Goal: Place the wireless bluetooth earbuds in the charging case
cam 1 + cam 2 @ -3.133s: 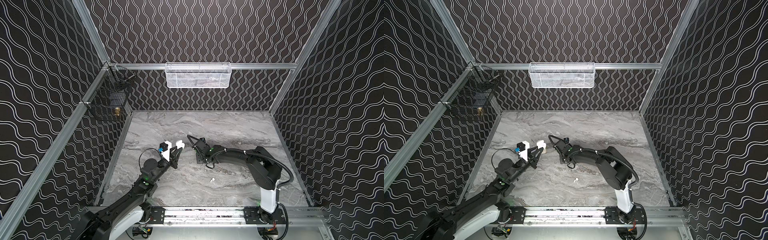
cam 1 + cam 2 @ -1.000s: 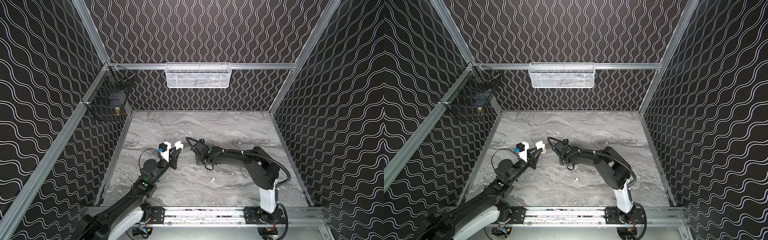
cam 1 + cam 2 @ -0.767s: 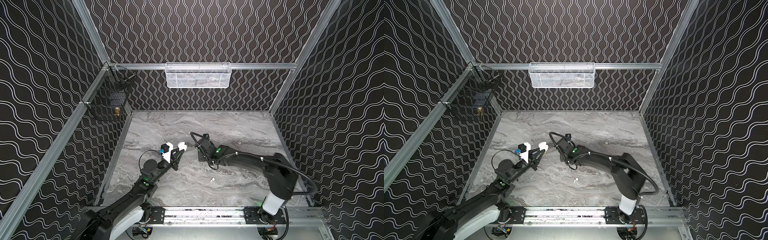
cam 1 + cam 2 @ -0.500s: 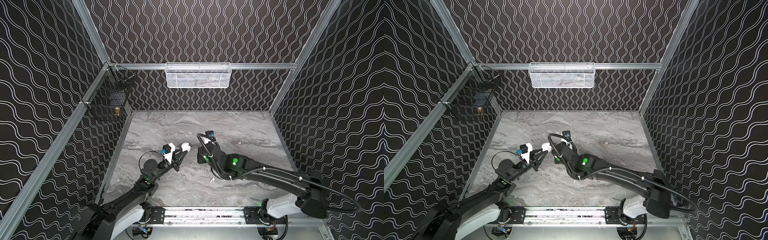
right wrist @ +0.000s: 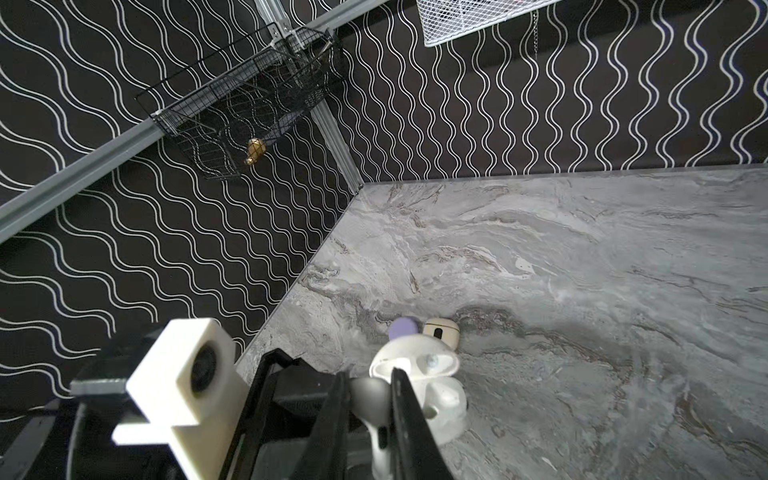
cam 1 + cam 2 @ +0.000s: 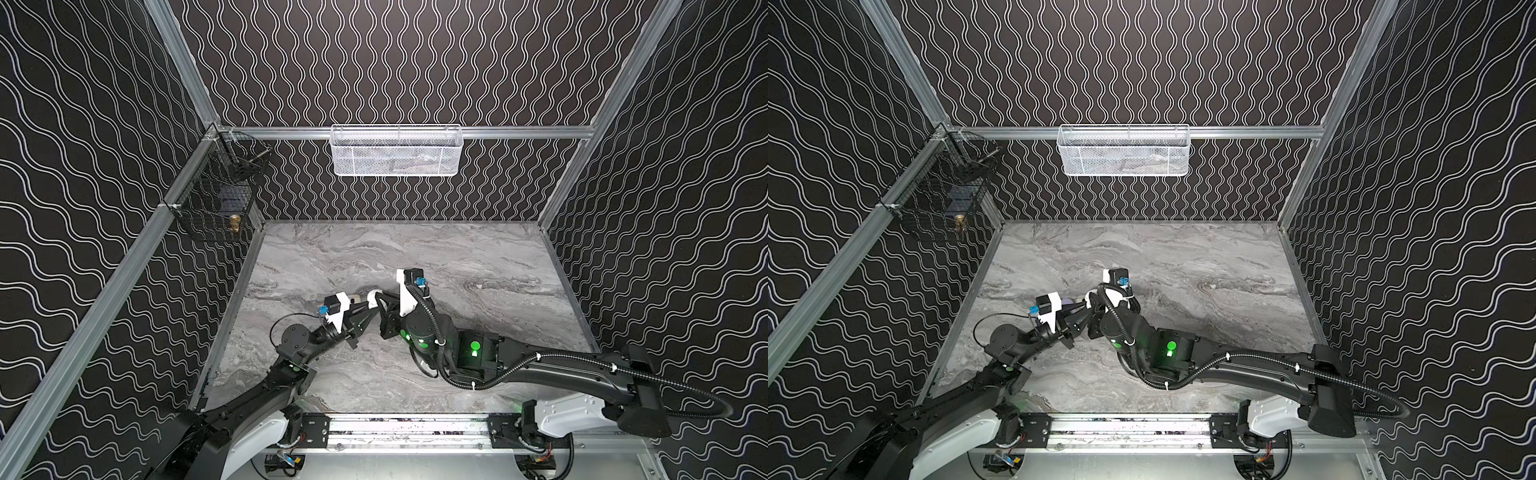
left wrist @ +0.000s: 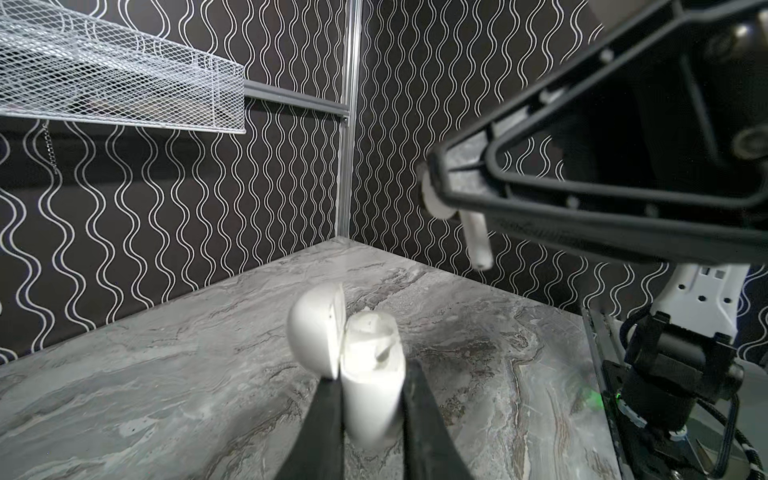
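My left gripper (image 7: 372,376) is shut on the body of a white charging case (image 7: 370,399), held above the table with its lid (image 7: 316,332) swung open. My right gripper (image 5: 369,376) is shut on a white earbud (image 5: 370,397), pinched at the head with the stem (image 7: 478,237) hanging free. That earbud hangs above the open case and slightly to one side, not touching it. In both top views the two grippers meet at the table's middle left, at the white case (image 6: 372,296) (image 6: 1090,297). One socket of the case (image 5: 432,363) shows a small metal contact.
A lavender case (image 5: 402,327) and a cream case (image 5: 440,332) sit closed on the marble table (image 6: 478,257), just behind the held case. A white mesh basket (image 6: 395,149) hangs on the back wall. A black wire basket (image 6: 216,195) hangs in the left corner.
The right arm has stretched out low across the front right, and its gripper rose with the earbud to just above the case. The left gripper lifted the case slightly rightward.
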{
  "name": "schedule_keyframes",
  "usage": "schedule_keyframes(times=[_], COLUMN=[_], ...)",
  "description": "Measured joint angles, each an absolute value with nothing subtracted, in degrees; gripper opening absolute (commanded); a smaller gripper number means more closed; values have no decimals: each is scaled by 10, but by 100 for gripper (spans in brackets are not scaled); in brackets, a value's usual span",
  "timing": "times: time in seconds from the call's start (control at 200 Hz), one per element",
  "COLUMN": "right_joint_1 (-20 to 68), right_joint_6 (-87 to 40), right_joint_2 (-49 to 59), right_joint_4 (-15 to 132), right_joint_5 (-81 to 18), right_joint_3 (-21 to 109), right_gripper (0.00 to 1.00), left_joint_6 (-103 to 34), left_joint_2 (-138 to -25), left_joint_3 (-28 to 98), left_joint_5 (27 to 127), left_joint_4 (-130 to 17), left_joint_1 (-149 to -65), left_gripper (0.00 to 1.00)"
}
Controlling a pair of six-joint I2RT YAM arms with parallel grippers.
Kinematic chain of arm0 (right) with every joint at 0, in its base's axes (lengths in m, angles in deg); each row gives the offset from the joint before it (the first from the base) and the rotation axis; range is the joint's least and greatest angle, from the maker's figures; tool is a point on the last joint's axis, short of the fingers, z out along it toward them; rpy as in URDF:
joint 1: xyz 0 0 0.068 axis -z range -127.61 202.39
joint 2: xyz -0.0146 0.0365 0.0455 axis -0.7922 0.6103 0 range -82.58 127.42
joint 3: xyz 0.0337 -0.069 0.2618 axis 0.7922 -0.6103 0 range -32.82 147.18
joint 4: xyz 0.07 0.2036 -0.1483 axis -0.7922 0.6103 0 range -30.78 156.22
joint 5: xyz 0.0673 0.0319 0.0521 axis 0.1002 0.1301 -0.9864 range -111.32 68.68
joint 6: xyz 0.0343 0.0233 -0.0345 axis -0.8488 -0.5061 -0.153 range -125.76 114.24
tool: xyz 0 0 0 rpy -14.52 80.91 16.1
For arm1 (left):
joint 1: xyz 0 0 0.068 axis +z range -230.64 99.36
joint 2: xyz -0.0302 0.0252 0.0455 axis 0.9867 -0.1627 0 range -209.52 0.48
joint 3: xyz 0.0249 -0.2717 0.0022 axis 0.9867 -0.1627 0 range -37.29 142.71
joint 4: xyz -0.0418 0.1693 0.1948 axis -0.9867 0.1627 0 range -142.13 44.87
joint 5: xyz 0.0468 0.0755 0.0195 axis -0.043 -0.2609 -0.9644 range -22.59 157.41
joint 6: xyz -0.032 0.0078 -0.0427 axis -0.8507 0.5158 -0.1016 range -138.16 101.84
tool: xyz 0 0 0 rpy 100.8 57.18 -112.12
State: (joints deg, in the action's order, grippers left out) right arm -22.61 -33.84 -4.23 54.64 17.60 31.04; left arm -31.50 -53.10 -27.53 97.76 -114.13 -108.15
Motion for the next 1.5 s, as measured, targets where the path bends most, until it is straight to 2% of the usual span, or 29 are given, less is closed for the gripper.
schedule_keyframes(times=[0.981,1.501], right_joint_1=[-226,-220], right_joint_6=[-307,-273], right_joint_2=[-49,-27], right_joint_4=[461,444], right_joint_5=[187,199], right_joint_3=[238,260], right_gripper=[16,15], left_joint_6=[-297,-296], left_joint_2=[-488,-492], left_joint_3=[-256,-253], left_joint_5=[968,966], left_joint_4=[-1060,-1058], left_joint_1=[-1103,-1106], left_gripper=[0,0])
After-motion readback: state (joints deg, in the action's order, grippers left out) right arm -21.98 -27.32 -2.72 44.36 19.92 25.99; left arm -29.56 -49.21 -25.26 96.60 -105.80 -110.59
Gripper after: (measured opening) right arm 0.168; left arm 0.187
